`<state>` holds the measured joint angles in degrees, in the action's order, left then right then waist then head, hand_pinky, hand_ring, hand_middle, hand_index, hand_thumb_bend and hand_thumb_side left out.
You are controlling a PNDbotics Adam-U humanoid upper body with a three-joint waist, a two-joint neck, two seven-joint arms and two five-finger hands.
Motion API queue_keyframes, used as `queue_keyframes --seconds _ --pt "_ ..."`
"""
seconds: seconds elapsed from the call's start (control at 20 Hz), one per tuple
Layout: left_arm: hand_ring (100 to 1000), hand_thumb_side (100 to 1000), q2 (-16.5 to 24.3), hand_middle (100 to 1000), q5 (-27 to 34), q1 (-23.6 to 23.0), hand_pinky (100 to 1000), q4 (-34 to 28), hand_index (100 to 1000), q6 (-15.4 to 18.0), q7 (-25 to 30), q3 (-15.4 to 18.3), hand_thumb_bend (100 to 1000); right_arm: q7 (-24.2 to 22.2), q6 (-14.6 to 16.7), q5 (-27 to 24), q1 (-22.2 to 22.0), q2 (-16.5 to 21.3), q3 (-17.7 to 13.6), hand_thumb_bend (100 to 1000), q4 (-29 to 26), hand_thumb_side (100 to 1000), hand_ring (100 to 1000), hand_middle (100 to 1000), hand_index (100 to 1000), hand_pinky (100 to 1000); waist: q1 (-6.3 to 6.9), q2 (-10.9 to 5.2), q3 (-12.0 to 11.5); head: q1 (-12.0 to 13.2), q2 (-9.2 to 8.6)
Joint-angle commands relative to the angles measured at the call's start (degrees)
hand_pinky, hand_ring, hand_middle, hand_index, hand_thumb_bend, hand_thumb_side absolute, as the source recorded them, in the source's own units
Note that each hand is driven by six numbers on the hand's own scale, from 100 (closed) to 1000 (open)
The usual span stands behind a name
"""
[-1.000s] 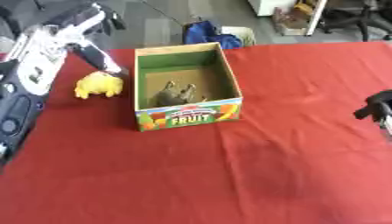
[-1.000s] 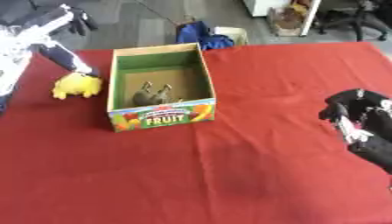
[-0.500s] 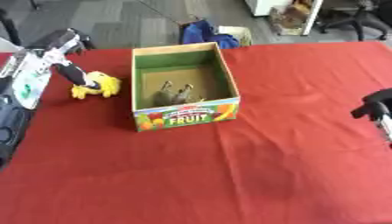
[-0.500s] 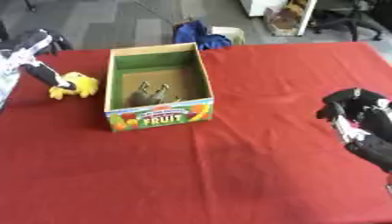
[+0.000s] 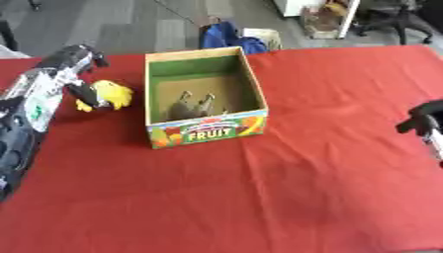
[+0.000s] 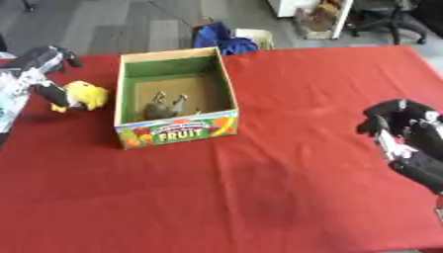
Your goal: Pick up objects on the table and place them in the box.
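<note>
Cardboard box (image 5: pixel 204 129), open-topped, printed "FRUIT", sits upper centre on the red cloth-covered desk (image 5: pixel 286 188); a grey figure (image 5: pixel 190 105) lies inside, shape unclear. Left robot hand (image 5: pixel 84 94), upper left, fingers curled round a soft yellow toy (image 5: pixel 113 94), partly hidden. Right robot hand (image 6: pixel 400 129), right edge, curled, holding nothing.

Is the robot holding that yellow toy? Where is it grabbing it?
Yes. The left hand has its fingers on the left side of the yellow toy, beside the fruit box. The right hand holds nothing.
</note>
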<state>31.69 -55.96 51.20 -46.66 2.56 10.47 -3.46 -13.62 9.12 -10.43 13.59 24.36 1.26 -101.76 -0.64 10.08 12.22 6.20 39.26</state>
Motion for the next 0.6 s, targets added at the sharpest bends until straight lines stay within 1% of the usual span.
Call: queue_keyframes --seconds 0.05,0.2,0.35,0.45,0.6 --pt "648 140 0.8 674 -0.5 1.05 685 0.75 758 -0.71 -2.49 1.15 696 -0.09 0.29 0.19 0.52 0.69 -0.6 100 -0.49 305 548 487 642 653 -0.15 -0.56 0.18 -0.05 -0.26" --pt "640 152 0.61 667 -0.39 0.88 680 1.57 753 -1.43 -4.83 1.41 635 -0.13 0.31 0.23 0.5 0.56 -0.59 100 -0.46 306 548 487 642 653 -0.2 -0.38 0.34 0.03 -0.49" --pt "628 165 0.47 653 -0.24 0.75 675 2.26 745 -1.89 -5.86 1.39 586 -0.16 0.32 0.21 0.58 0.51 -0.6 100 -0.47 306 548 486 641 653 -0.23 -0.27 0.41 -0.14 -0.77" --pt "613 173 0.41 624 -0.23 0.61 669 2.72 737 -2.0 -5.35 1.29 558 -0.15 0.31 0.22 0.61 0.52 -0.63 100 -0.45 306 548 486 641 653 -0.22 -0.26 0.44 -0.12 -0.82" --pt "588 183 0.39 597 -0.54 0.42 656 3.43 714 -2.15 -3.04 1.14 515 -0.14 0.32 0.23 0.59 0.51 -0.64 100 -0.41 306 548 486 641 653 -0.24 -0.28 0.43 -0.18 -0.7"
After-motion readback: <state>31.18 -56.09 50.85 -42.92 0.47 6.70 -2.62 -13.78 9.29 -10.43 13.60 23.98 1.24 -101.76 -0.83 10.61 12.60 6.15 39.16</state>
